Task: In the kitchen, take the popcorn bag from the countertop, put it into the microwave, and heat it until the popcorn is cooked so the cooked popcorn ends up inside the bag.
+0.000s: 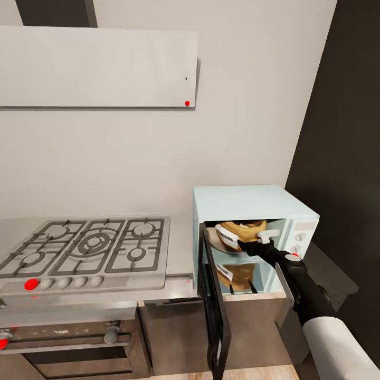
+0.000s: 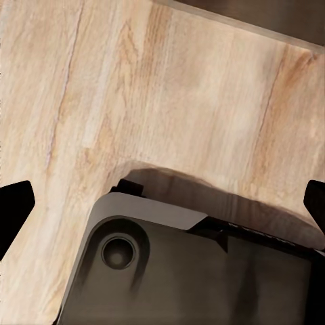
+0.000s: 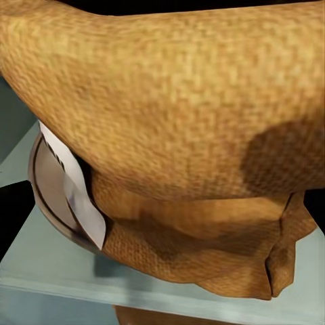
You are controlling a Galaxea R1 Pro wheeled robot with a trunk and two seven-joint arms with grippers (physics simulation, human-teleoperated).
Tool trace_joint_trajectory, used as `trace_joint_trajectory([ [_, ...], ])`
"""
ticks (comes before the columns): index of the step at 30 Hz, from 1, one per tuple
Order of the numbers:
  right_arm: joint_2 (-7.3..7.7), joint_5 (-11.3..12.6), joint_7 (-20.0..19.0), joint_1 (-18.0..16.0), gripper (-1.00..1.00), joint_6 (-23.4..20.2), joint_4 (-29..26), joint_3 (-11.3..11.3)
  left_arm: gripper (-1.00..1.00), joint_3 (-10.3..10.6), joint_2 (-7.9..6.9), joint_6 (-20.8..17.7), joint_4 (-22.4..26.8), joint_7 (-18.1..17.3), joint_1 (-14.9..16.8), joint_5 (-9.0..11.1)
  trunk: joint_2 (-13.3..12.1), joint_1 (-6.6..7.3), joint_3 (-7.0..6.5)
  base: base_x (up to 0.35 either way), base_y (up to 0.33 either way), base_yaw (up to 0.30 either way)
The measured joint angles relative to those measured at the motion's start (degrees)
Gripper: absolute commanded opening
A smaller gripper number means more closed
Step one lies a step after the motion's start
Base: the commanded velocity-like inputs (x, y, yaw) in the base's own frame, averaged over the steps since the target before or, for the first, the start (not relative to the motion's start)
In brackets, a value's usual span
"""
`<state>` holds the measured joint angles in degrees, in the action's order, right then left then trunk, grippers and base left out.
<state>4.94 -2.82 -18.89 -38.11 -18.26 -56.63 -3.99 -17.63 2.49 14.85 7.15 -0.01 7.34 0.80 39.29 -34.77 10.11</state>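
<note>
Mint-blue microwave (image 1: 248, 203) sat on the countertop (image 1: 182, 237) right of the gas hob (image 1: 87, 245), its dark glass door (image 1: 214, 306) swung open toward the near side. Head view had the popcorn bag (image 1: 240, 232) inside the cavity, on the round turntable plate (image 1: 212, 238), white label facing left-front. Right wrist view gave the close-up the head view lacked: tan woven cloth of the popcorn bag (image 3: 176, 115), white label (image 3: 74, 183), grey plate rim (image 3: 47, 196) and the pale blue microwave floor (image 3: 61, 271). Right arm stretched from near right up into the cavity, right gripper (image 1: 258, 240) at the bag's front; whether its fingers were closed on the cloth or apart, cannot tell. Left wrist view looked down at light wood flooring (image 2: 135, 88) and a dark part of the robot (image 2: 203, 271); the left gripper's black fingertips (image 2: 13, 206) stood wide apart at the frame edges, holding nothing.
</note>
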Motion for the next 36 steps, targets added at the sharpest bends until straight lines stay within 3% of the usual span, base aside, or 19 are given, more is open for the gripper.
trace_joint_trajectory([
  [36, 0.09, 0.0, -0.3, 0.0, 1.0, -0.1, -0.5, 0.1, 1.0, 0.0, 0.02, 0.0, 0.0, 0.0, 0.0, 0.1, 0.0, 0.0, 0.0, 0.024, 0.012, 0.0],
])
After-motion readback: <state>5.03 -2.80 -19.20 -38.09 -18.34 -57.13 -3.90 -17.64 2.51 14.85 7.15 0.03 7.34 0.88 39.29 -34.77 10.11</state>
